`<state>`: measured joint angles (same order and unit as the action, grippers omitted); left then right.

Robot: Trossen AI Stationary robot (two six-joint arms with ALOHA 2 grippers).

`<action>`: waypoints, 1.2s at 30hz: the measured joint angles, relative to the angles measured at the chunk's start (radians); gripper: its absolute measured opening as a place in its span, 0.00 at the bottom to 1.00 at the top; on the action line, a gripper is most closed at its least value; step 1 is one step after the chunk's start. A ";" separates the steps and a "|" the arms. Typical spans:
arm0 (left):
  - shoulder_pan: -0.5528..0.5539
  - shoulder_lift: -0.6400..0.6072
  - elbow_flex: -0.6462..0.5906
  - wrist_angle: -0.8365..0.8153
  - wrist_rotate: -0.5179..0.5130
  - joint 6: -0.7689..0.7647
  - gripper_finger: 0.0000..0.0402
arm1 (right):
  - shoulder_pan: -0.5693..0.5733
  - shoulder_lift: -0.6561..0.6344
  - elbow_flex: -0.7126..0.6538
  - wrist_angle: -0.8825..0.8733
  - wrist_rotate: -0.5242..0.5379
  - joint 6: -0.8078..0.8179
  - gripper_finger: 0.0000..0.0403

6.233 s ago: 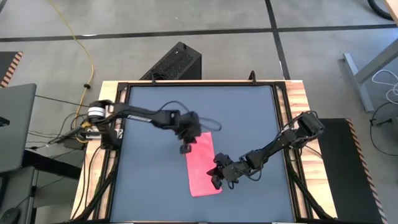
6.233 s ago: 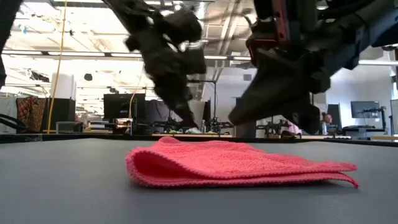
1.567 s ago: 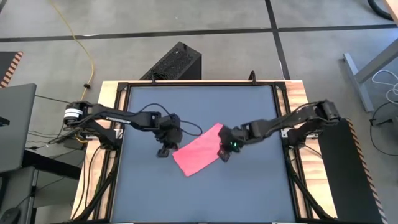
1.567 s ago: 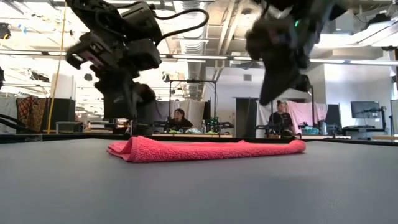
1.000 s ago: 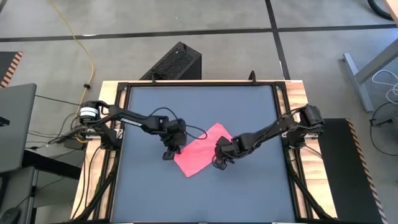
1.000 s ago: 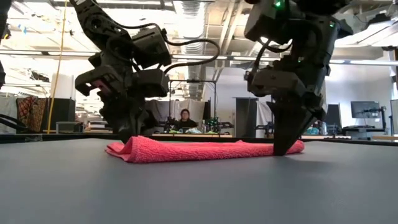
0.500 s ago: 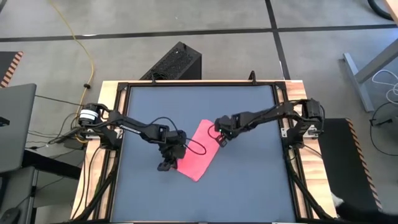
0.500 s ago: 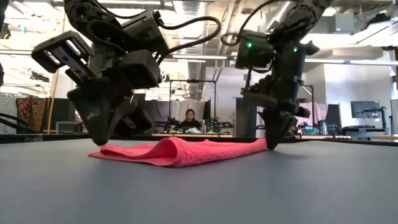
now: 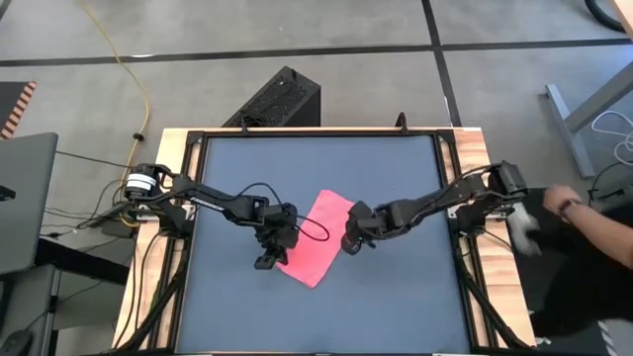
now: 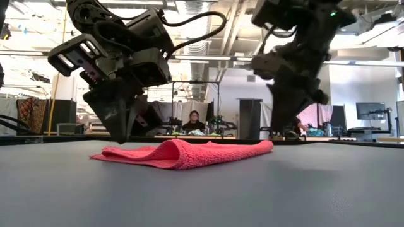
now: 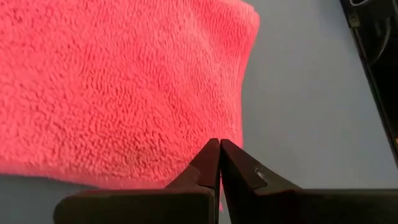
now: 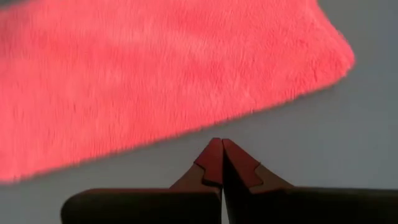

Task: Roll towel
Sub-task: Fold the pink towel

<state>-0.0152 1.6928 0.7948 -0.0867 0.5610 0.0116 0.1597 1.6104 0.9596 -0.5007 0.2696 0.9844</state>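
Surface: dark grey tabletop [image 9: 396, 178], matte, set in a black frame with wooden side boards [image 9: 158, 198]. It stands on a grey concrete floor [image 9: 297, 30] crossed by dark seams.

Surroundings, left to right in the high view: a grey laptop-like slab [image 9: 25, 198] at the picture's edge; a yellow cable [image 9: 134, 69] trailing over the floor; a black perforated box [image 9: 277, 99] behind the table; a pale desk leg [image 9: 574, 124]; a person's arm and hand [image 9: 564, 213] entering at the right edge. The low view looks into an open workshop with ceiling lights, monitors [image 10: 369, 110] and a seated person [image 10: 191, 120] far behind the table.

Left gripper [image 9: 265, 261]: low over the table at the towel's left edge, fingers pressed together, holding nothing; in its wrist view the closed tips point at the cloth's border.

Towel [image 9: 316, 242]: bright pink, plain, nubbly terry pile, folded into a narrow slanted strip near the table's middle, between the two grippers. In the low view it lies flat with a slight raised hump near its centre [image 10: 180, 153]; folded edges are rounded.

Right gripper [image 9: 349, 243]: just beside the towel's right edge, over bare table, fingers closed together and empty; its wrist view shows the tips apart from the cloth's edge.
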 joint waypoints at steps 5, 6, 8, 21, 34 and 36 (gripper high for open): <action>0.015 0.000 0.000 0.029 -0.009 -0.013 0.00 | -0.064 0.040 0.000 0.085 0.002 -0.032 0.05; 0.019 0.000 0.000 0.031 -0.026 -0.014 0.00 | -0.080 0.050 0.000 0.091 -0.003 -0.038 0.05; 0.025 0.000 0.000 0.025 -0.054 -0.023 0.00 | -0.107 0.065 0.000 0.098 -0.012 -0.041 0.05; 0.025 -0.031 0.000 0.064 -0.071 -0.092 0.00 | -0.306 0.132 0.000 0.152 0.043 -0.292 0.05; 0.124 -0.255 0.001 0.016 -0.191 -0.018 0.00 | -0.288 0.007 0.025 0.310 0.014 -0.444 0.05; 0.140 -0.256 0.000 0.019 -0.190 -0.012 0.00 | -0.207 -0.011 0.025 0.310 0.010 -0.442 0.05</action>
<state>0.1245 1.4365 0.7952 -0.0679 0.3710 -0.0001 -0.0469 1.5994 0.9844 -0.1911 0.2791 0.5421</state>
